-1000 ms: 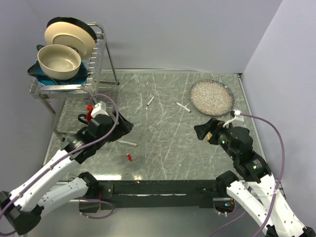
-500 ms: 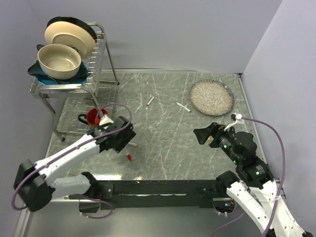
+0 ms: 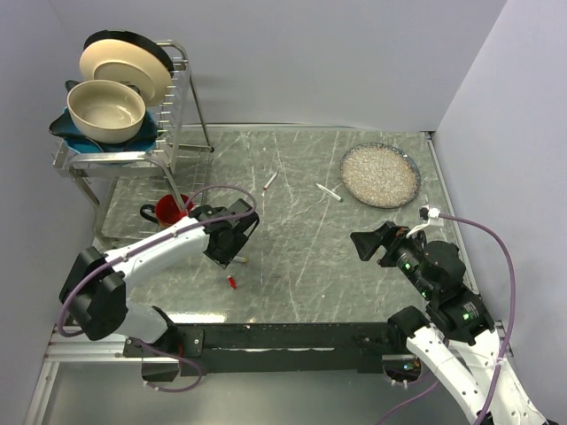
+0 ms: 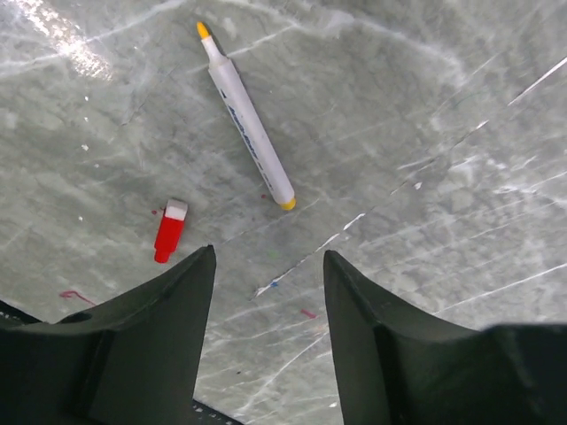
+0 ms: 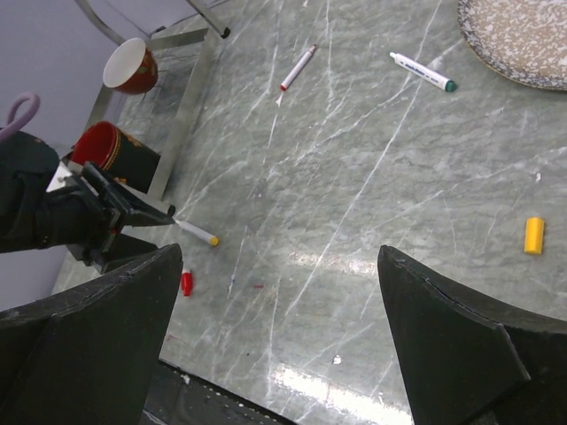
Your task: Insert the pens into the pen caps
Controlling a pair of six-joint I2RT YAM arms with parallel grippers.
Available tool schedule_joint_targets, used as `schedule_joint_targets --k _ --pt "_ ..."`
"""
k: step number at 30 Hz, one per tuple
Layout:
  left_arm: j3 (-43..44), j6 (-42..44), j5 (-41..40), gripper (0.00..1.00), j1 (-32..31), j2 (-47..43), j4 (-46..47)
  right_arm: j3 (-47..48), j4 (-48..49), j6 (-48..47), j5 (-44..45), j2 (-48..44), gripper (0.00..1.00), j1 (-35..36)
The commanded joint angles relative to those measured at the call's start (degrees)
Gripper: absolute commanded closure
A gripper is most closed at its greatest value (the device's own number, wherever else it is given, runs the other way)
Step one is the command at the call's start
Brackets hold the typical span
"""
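Note:
A white pen (image 4: 248, 128) with a yellow tip lies on the marble, just ahead of my left gripper (image 4: 268, 257). That gripper is open and has nothing between its fingers. A red pen cap (image 4: 169, 231) lies by the left finger. In the top view the left gripper (image 3: 237, 246) hovers over this pen (image 3: 239, 259), with the red cap (image 3: 232, 282) nearer the front edge. Two more pens (image 3: 270, 181) (image 3: 329, 192) lie further back. My right gripper (image 5: 279, 251) is wide open and empty above the table. A yellow cap (image 5: 533, 235) lies to its right.
A speckled plate (image 3: 380, 174) sits at the back right. A dish rack (image 3: 133, 97) with a bowl and plates stands at the back left. A red mug (image 3: 169, 209) sits beside its legs.
My left arm has swung right and forward over the yellow-tipped pen, and its jaws have narrowed. The right gripper has drifted slightly toward the front edge and is still wide open.

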Motion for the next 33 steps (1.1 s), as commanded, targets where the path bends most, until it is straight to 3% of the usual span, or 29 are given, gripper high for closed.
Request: schedule_joint_targets --k 1,7,11,18,33 --pt "1.0 -10.2 -4.6 0.42 -1.9 -5.0 -5.5 -0.2 0.2 -0.3 1.0 -0.4 0.01 -0.3" --pt "-2.2 -15.1 -3.7 0.41 -2.8 -7.8 -4.2 -0.1 0.1 -0.4 0.9 -0.2 0.01 -0.3" --pt "-1.3 -19.6 -4.5 0.4 -3.6 -6.5 -8.1 0.0 -0.1 -0.4 1.0 -0.5 0.0 -0.2" --pt "-4.1 -31.0 -1.0 0.43 -4.1 -7.1 -8.4 0.0 -0.3 -0.3 1.1 -0.9 0.0 -0.2" --pt "-1.0 -37.3 -3.1 0.43 -4.8 2.5 -4.5 0.1 -0.5 -0.4 1.0 -2.1 0.0 -0.3"
